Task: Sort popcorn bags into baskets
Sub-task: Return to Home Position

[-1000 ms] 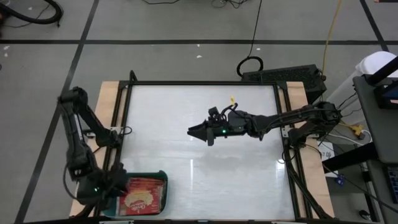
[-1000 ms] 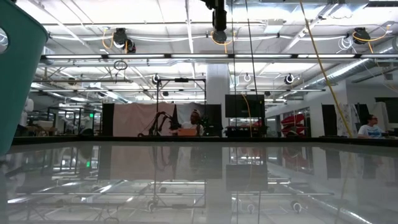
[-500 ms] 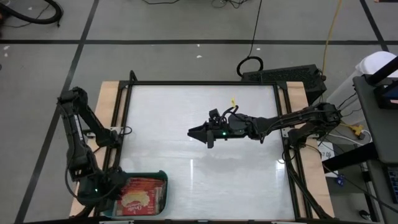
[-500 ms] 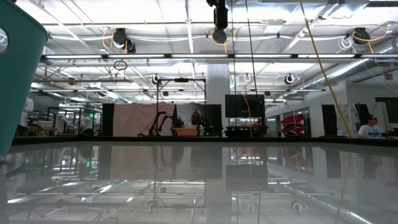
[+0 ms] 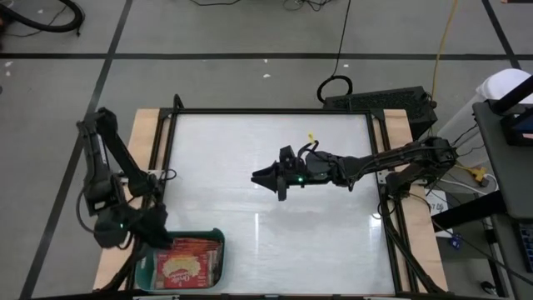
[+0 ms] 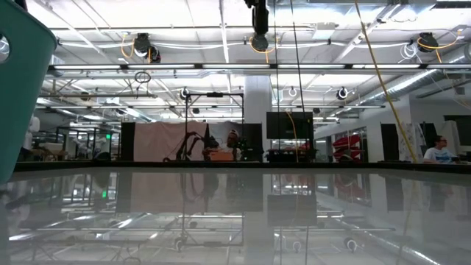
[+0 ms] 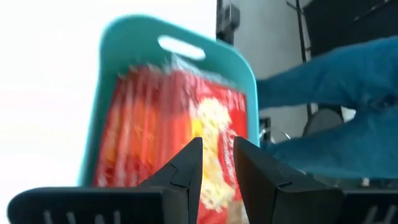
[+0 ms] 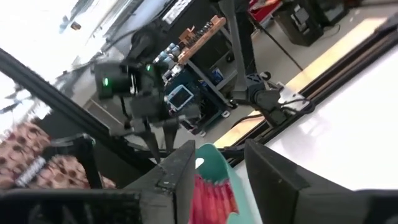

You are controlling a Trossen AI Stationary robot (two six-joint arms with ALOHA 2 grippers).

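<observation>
Several red popcorn bags (image 5: 181,265) are seen packed inside the teal-green basket (image 5: 221,250), which is set at the left corner of the table (image 5: 275,242), against the edge that lies lowest in the high view. The uppermost bag is turned picture side up, so that its yellow-cream popcorn print is shown. The number of bags beneath it cannot be counted.

The left gripper (image 5: 156,233) is held above the basket's rim, at the basket corner nearest the table's left edge and farther from the low camera. In the left wrist view its dark fingers (image 7: 186,168) are drawn to a narrow gap with nothing between them, and the filled basket is seen beyond their tips. Blue trousers (image 7: 348,106) of a person are seen past the table's edge in that view.

The right gripper (image 5: 260,176) is held over the middle of the table, well apart from the basket and pointed toward the left arm's side. Its fingers (image 8: 177,171) are set moderately apart and nothing is held.

In the low view only the basket's teal wall is caught at the side of the glossy tabletop.
</observation>
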